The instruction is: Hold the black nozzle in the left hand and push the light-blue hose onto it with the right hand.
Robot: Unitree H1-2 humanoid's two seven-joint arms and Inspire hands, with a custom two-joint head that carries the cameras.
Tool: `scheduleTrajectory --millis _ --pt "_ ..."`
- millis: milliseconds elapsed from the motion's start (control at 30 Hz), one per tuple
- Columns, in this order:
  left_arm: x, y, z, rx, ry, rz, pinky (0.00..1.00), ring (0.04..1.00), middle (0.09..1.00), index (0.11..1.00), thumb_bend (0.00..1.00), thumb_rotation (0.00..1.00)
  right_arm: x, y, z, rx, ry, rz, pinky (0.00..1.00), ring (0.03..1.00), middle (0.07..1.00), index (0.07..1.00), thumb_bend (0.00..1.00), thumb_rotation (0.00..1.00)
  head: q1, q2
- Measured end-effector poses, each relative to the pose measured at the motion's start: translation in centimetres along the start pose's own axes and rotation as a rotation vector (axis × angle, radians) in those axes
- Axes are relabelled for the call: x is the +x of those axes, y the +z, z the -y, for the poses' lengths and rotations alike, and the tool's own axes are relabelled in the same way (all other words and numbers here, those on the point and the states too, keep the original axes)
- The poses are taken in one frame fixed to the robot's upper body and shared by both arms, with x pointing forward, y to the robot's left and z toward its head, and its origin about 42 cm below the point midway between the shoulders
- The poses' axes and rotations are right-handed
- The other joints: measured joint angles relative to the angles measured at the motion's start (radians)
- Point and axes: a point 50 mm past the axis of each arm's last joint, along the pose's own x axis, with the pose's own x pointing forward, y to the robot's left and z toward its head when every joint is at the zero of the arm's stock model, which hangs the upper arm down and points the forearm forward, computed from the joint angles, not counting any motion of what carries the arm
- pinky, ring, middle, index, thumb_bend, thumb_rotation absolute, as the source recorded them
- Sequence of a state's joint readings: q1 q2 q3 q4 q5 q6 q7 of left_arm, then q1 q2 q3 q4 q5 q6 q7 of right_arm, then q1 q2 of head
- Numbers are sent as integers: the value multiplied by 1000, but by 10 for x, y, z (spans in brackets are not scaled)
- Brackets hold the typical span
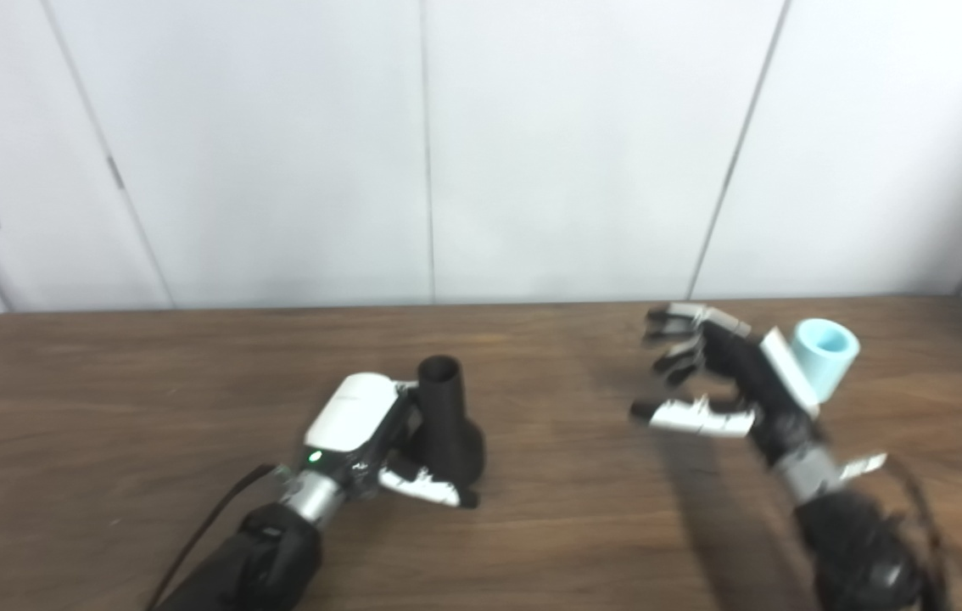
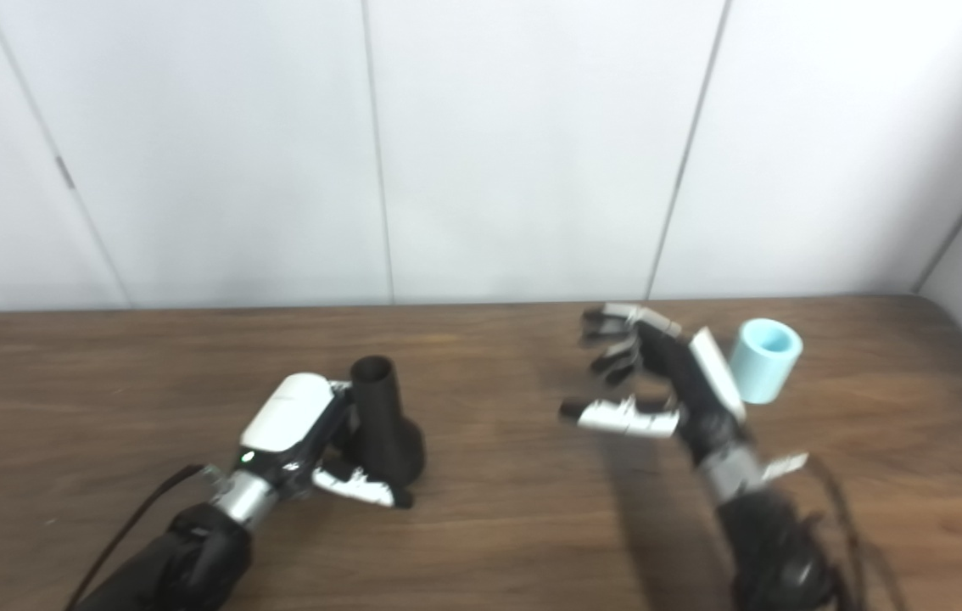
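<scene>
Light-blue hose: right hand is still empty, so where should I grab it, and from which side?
Grip the light-blue hose around its round side wall, below the rim, leaving the open end free for the black nozzle. It stands upright on the table, opening up. The open right hand sits beside it on the nozzle side, its back to the hose, so going round and coming in sideways from the right looks simplest, fingers wrapping the wall.

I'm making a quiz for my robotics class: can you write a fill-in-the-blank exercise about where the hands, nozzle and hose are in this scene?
1. The left robot hand is wrapped around the ____ nozzle.
2. The nozzle stands with its open narrow end pointing ____.
3. The right robot hand, fingers spread, holds ____.
4. The light-blue hose stands on the ____, just right of the right robot hand.

Missing words: black; up; nothing; table
</scene>
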State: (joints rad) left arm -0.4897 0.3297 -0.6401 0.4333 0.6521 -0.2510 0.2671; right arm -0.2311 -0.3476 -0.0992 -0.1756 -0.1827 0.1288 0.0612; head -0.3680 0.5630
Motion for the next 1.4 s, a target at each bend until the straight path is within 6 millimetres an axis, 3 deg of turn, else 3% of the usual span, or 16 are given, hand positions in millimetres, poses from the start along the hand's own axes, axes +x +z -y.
scheduleTrajectory --millis 133,267,400,567,767,800,1400 --pt "-3 -1 0 10 -6 13 424 514 416 509 522 0 8 28 33 -90 -84 -6 514 616 719 713 729 41 -52 -17" --pt "-3 -1 1 26 -15 35 441 529 464 490 526 0 22 58 59 -116 -160 18 590 688 732 712 708 41 -84 -31" --pt "-3 1 1 34 -21 51 421 510 475 485 527 0 33 64 93 -155 -231 5 624 676 738 708 760 80 -126 -48" --pt "-4 0 1 43 -25 64 436 516 475 485 527 0 41 34 117 -206 -261 -124 649 715 764 738 783 162 -146 -57" --pt "-6 -1 2 48 -30 79 443 522 477 485 527 0 43 28 142 -328 -239 -197 696 776 826 804 811 149 -154 -60" --pt "-6 -1 2 51 -31 81 442 526 441 496 524 0 43 24 145 -332 -237 -214 697 783 828 808 811 140 -155 -61" --pt "-7 -2 1 48 -29 99 439 535 411 513 521 0 36 -61 115 -207 21 -484 802 900 946 942 763 141 -150 -51"
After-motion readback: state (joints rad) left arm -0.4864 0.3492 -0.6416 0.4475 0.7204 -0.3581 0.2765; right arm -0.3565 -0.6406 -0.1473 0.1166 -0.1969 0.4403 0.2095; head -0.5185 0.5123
